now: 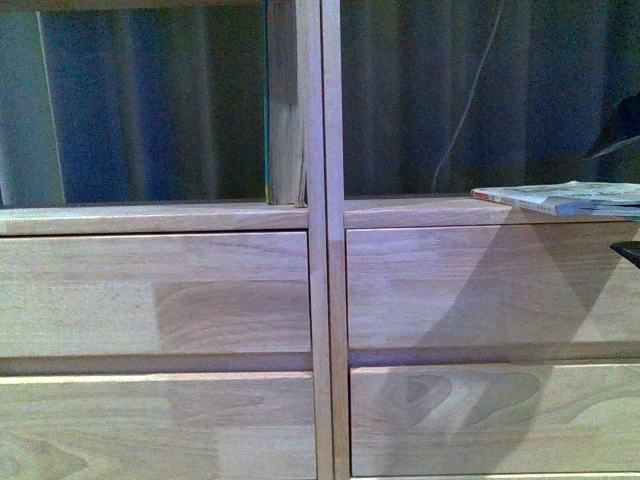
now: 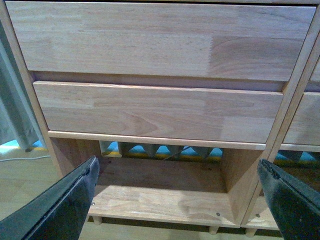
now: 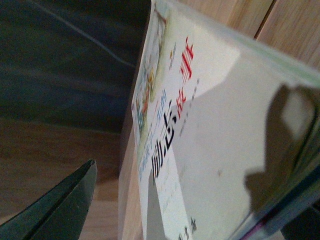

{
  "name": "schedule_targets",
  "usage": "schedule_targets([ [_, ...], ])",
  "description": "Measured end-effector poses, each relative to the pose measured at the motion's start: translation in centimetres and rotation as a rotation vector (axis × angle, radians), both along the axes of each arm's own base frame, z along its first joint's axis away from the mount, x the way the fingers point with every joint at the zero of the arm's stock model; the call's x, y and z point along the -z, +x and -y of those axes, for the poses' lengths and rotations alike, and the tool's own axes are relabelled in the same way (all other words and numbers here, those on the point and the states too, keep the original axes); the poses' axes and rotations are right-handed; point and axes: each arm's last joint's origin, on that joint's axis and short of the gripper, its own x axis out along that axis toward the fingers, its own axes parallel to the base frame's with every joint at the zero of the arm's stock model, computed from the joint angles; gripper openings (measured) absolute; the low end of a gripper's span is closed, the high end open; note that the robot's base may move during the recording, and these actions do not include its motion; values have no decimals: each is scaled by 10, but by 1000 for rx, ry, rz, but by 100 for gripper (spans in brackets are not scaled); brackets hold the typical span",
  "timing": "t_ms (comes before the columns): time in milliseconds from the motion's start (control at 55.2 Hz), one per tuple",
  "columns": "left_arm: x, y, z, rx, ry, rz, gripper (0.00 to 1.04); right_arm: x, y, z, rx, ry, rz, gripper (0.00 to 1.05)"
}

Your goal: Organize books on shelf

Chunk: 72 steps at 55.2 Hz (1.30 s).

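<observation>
Shelf (image 1: 325, 300) fills the front view, drawers all shut; what looks like a teal-edged book (image 1: 283, 110) stands upright against the centre divider in the left compartment, so I'd call that one done; white book (image 1: 560, 197) lies flat on the right compartment's ledge, overhanging the front, not yet stood up; my right hand (image 1: 605, 200) straddles its edge, jaws apart, no clamp visible; left hand (image 2: 177, 170) wide open, empty, low by the bottom drawers.
</observation>
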Motion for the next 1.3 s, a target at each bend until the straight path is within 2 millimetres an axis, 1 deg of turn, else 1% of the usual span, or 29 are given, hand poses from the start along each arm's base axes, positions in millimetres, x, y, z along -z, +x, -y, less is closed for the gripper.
schedule_targets([
  [54, 0, 0, 0, 0, 0, 0, 97, -2, 2, 2, 12, 10, 5, 95],
  [127, 0, 0, 0, 0, 0, 0, 97, -5, 4, 4, 30, 14, 11, 86],
  [163, 0, 0, 0, 0, 0, 0, 97, -7, 5, 4, 31, 18, 14, 79],
  [254, 0, 0, 0, 0, 0, 0, 97, -9, 7, 3, 32, 23, 15, 67],
  [272, 0, 0, 0, 0, 0, 0, 97, -10, 8, 2, 30, 24, 17, 63],
  [326, 0, 0, 0, 0, 0, 0, 97, -10, 9, 0, 28, 26, 19, 55],
  [507, 0, 0, 0, 0, 0, 0, 97, -7, 13, -7, 8, 32, 11, 29],
  [580, 0, 0, 0, 0, 0, 0, 97, -6, 15, -10, 2, 38, 15, 16],
  [652, 0, 0, 0, 0, 0, 0, 97, -4, 14, -10, 1, 49, 21, 8],
  [779, 0, 0, 0, 0, 0, 0, 97, 1, 12, -9, 1, 67, 27, 7],
  [887, 0, 0, 0, 0, 0, 0, 97, 4, 6, -7, -8, 85, 36, 7],
  [996, 0, 0, 0, 0, 0, 0, 97, -2, -9, -5, -35, 89, 69, 7],
  [1032, -1, 0, 0, 45, -1, 7, 97, -5, -14, -5, -44, 88, 81, 7],
  [1087, -8, 3, -3, 196, 7, 71, 97, -12, -24, -3, -61, 93, 105, 7],
  [1105, -12, 4, -6, 248, 17, 96, 97, -17, -29, -4, -73, 93, 123, 7],
  [1141, -19, 6, -10, 297, 25, 118, 97, -24, -35, -4, -91, 90, 146, 7],
  [1159, -26, 8, -13, 323, 33, 131, 97, -31, -40, -4, -105, 88, 166, 7],
  [1195, -40, 15, -19, 343, 27, 151, 97, -41, -48, -5, -124, 81, 200, 7],
  [1304, -69, 32, -30, 318, 19, 197, 97, -60, -63, -8, -162, 66, 260, 7],
])
